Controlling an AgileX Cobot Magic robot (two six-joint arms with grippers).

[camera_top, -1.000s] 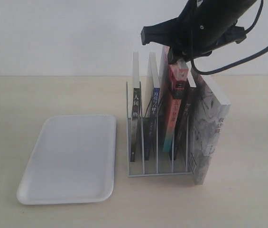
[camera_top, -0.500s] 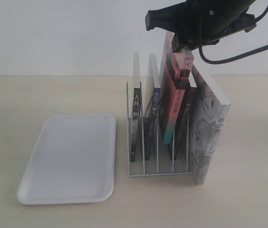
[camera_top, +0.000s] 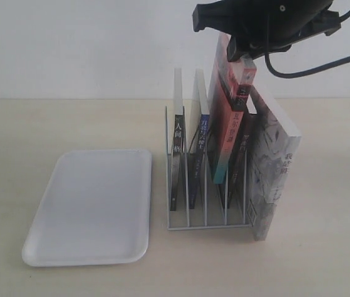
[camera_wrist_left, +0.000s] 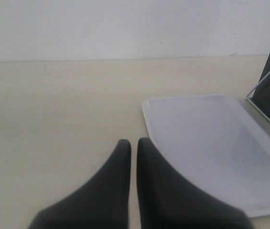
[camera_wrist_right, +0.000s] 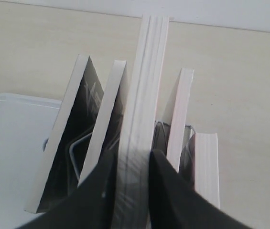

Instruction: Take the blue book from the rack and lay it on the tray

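Observation:
The white wire rack [camera_top: 207, 216] holds several upright books. The blue book [camera_top: 201, 143], blue-spined, stands untouched in the second slot from the left; its page edge [camera_wrist_right: 107, 119] shows in the right wrist view. My right gripper [camera_top: 240, 57] is above the rack, shut on the top of the red-and-teal-spined book [camera_top: 227, 127], which is raised partly out of its slot. The right wrist view shows the fingers [camera_wrist_right: 166, 181] clamping that book's thick page edge [camera_wrist_right: 146, 71]. The white tray [camera_top: 91, 207] lies bare, left of the rack. My left gripper [camera_wrist_left: 134, 145] hangs shut and unladen beside the tray [camera_wrist_left: 211, 143].
A black-spined book [camera_top: 176, 148] fills the leftmost slot. A dark book [camera_top: 243, 154] stands right of the lifted one. A large white marbled book [camera_top: 275, 173] leans against the rack's right side. The right arm's cables [camera_top: 323, 68] hang above it. Pale wooden table [camera_top: 38, 124] all around.
My right gripper has risen, drawing the red-and-teal-spined book higher out of its slot. The blue book, the tray and the other books have not moved.

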